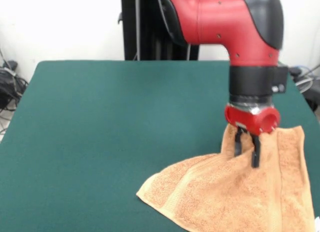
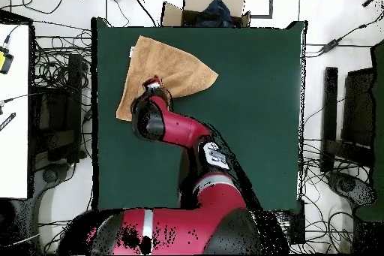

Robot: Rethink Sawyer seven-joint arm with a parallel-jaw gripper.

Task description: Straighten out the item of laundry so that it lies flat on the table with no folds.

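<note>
The orange-tan towel [image 1: 225, 192] lies at the near right of the green table [image 1: 100, 132] in the front view. It is not flat: a diagonal fold draws it to a point at its left. Its near part runs out of the picture. My gripper [image 1: 247, 154] hangs at a tilt over the towel's far part, near its far edge. Its two black fingers [image 1: 256, 152] stand a little apart, with towel showing between them, and their tips are low at the cloth. In the overhead view the towel [image 2: 176, 65] lies at the table's upper left, with the gripper [image 2: 154, 85] over its lower edge.
The towel lies close to the table's edge [image 2: 97, 80] on that side. A cardboard box [image 2: 214, 5] stands beyond the table. Cables and equipment [image 2: 60, 103] lie on the floor at both sides. The arm's base [image 2: 217, 193] reaches over the table's robot side.
</note>
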